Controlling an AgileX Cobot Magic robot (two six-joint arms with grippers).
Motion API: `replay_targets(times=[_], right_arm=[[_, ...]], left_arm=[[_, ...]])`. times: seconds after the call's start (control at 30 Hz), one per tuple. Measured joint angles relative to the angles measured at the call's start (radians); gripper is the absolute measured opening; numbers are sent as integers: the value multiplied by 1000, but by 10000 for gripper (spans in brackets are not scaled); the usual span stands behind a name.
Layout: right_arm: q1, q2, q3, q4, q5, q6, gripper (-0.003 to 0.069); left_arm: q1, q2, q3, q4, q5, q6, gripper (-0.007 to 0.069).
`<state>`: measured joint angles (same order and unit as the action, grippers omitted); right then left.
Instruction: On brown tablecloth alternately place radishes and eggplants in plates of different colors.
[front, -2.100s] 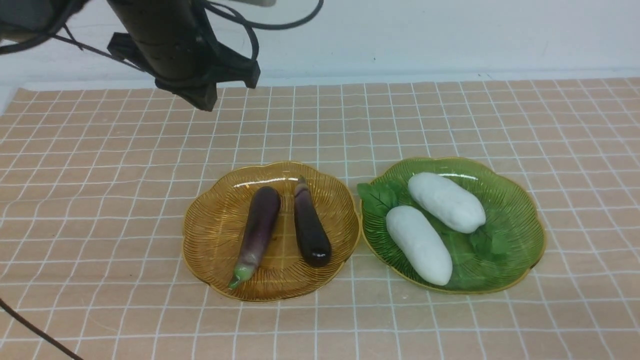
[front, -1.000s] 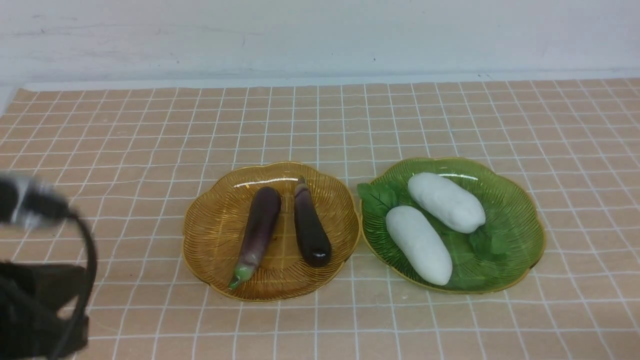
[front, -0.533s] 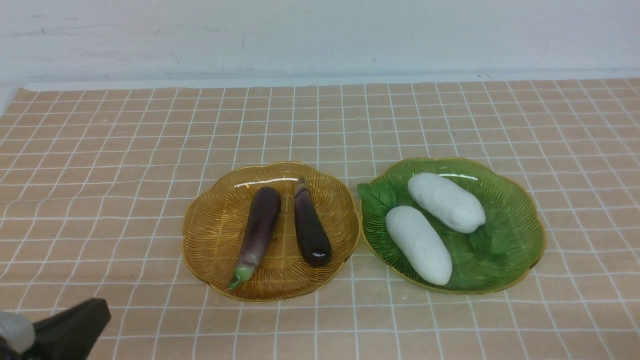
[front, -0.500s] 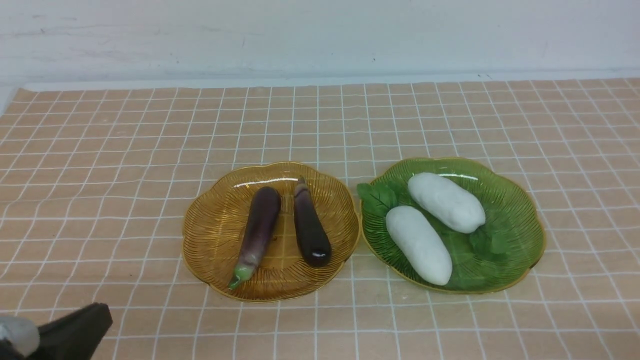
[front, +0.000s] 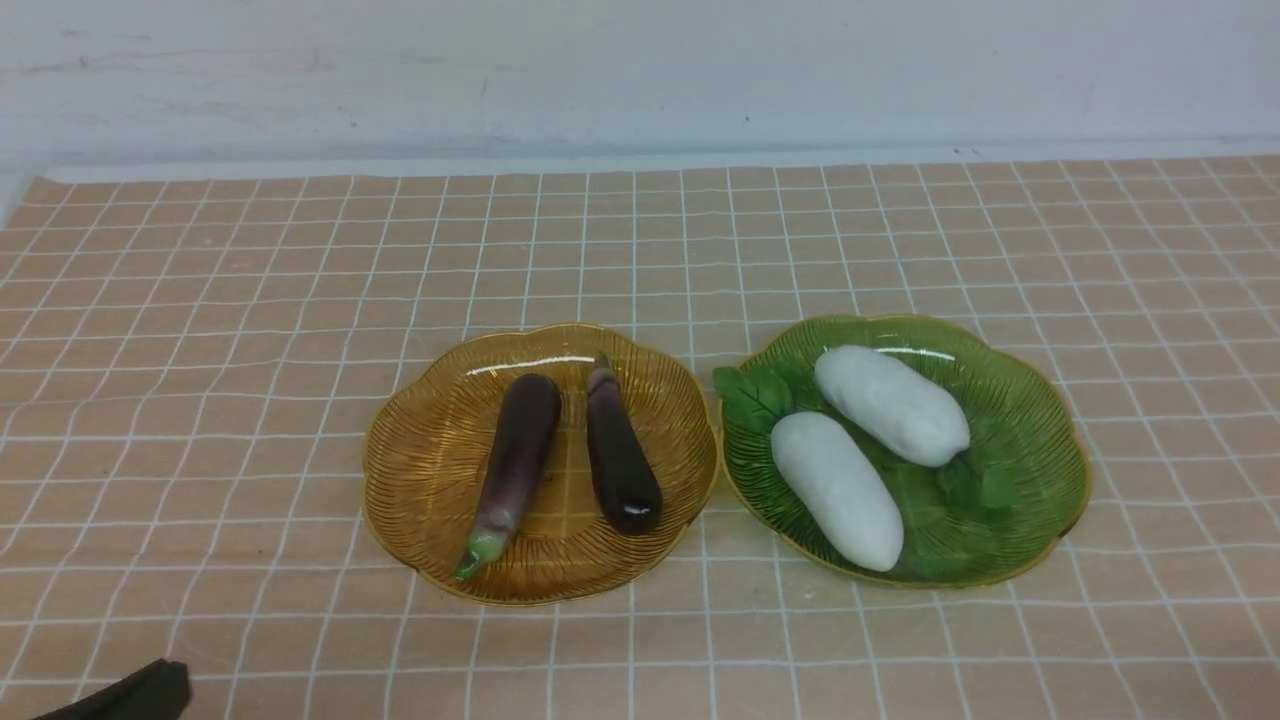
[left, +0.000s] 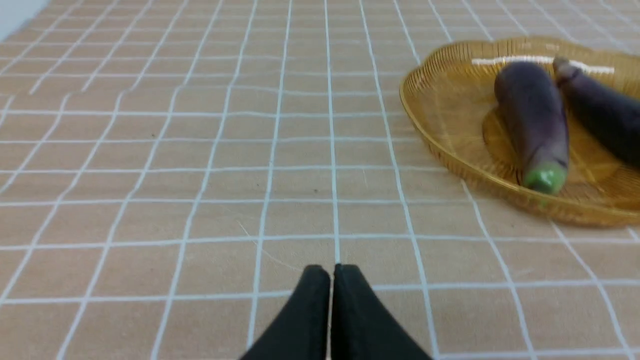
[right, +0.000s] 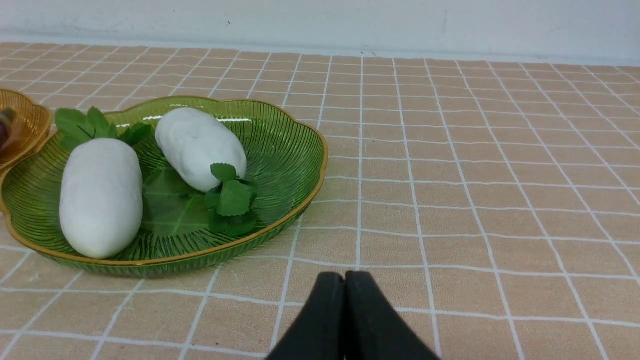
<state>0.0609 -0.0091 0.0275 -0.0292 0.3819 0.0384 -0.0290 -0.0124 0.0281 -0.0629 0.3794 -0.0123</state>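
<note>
Two dark purple eggplants (front: 515, 468) (front: 620, 465) lie side by side in the amber plate (front: 420, 470) at the middle. Two white radishes (front: 838, 490) (front: 892, 404) lie with their green leaves in the green plate (front: 1040, 470) to its right. The brown tablecloth (front: 250, 330) covers the table. My left gripper (left: 331, 272) is shut and empty, low over the cloth, left of the amber plate (left: 440, 125); only a black tip of it (front: 140, 692) shows at the front view's bottom left corner. My right gripper (right: 344, 279) is shut and empty, over the cloth near the green plate (right: 295, 150); the front view does not show it.
A pale wall (front: 640, 70) runs along the far edge of the table. Bare gridded cloth (front: 640, 230) lies around both plates.
My left arm has come down from above the far left of the table to the near left corner and nearly left the front view. The plates and vegetables have not moved.
</note>
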Motion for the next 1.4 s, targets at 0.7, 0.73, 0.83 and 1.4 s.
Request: replay_targets(times=[0.7, 0.73, 0.83, 1.4], right_arm=[[0, 0, 0, 0, 0, 0, -15], [0, 0, 0, 0, 0, 0, -15], [0, 0, 0, 0, 0, 0, -15], [0, 0, 0, 0, 0, 0, -15]], left_arm=[[-83, 0, 0, -1, 3, 22, -3], [-83, 0, 0, -1, 3, 22, -3], [-83, 0, 0, -1, 3, 22, -3], [-83, 0, 0, -1, 3, 22, -3]])
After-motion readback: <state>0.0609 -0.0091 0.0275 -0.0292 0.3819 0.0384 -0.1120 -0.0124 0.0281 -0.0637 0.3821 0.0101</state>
